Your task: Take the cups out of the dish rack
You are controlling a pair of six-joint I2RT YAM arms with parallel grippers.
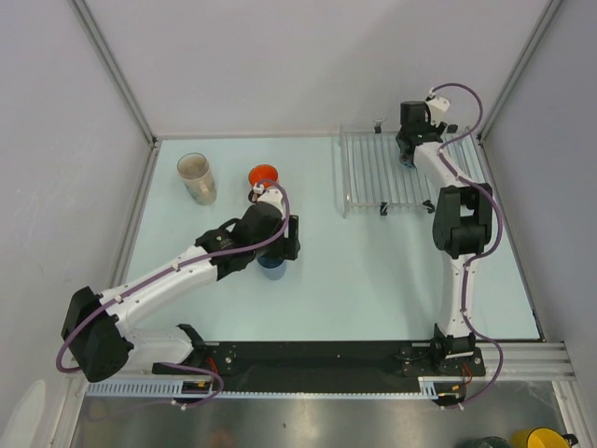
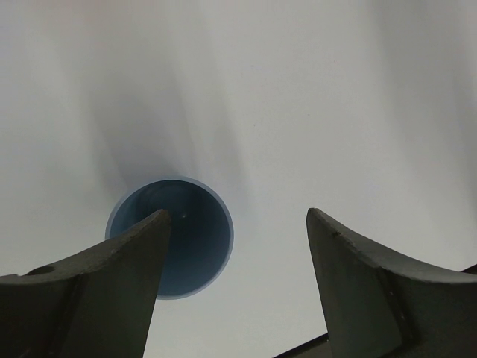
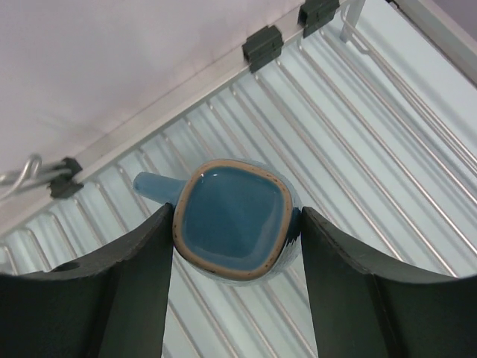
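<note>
The dish rack lies at the table's back right. A teal-blue handled mug stands upside down on the rack's rods. My right gripper has a finger pressed on each side of the mug; in the top view the right gripper mostly hides it. A light-blue cup stands upright on the table, also seen in the top view. My left gripper is open above it, its left finger over the cup's mouth. A beige tumbler and an orange mug stand at the back left.
White walls close in the table at the back and on both sides. The left arm stretches diagonally across the left half. A yellow mug sits off the table at the bottom right.
</note>
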